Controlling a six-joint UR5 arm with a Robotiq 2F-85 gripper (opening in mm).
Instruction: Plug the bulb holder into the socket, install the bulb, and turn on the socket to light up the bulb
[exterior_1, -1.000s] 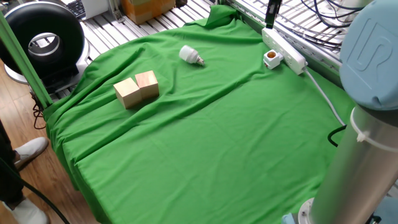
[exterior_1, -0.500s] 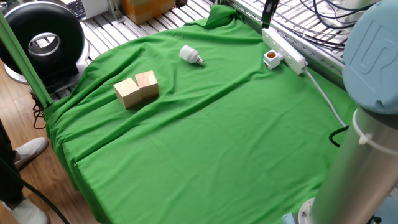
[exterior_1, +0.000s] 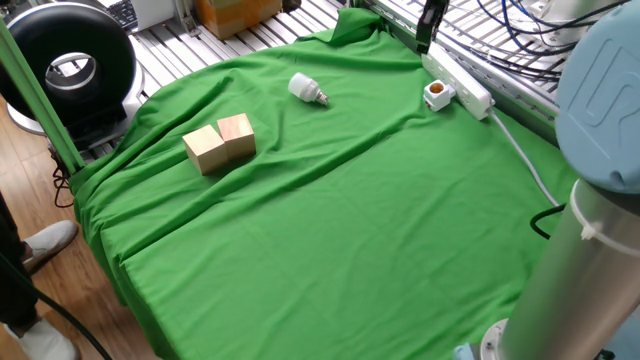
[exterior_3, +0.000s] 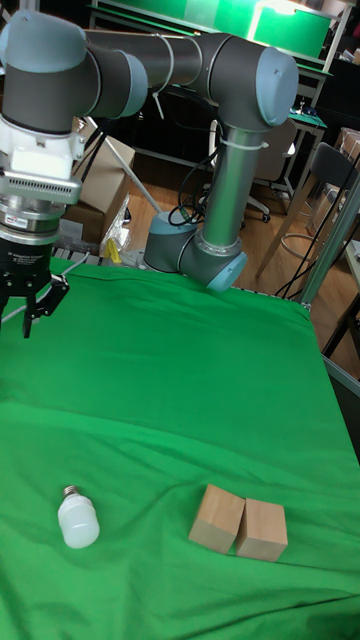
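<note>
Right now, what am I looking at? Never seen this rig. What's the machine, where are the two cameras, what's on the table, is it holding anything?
It is one grey robot arm with a two-finger gripper.

The wide picture looks across the table from beside the arm's base. The tall one looks from the opposite side, back at the arm.

A green cloth covers the table. On it lie a white bulb on its side and two wooden blocks touching. At the far edge is a white socket strip with its cable, and a small white bulb holder sits plugged into or against it; I cannot tell which.

The jaws hang open above the cloth near the strip, holding nothing.
</note>
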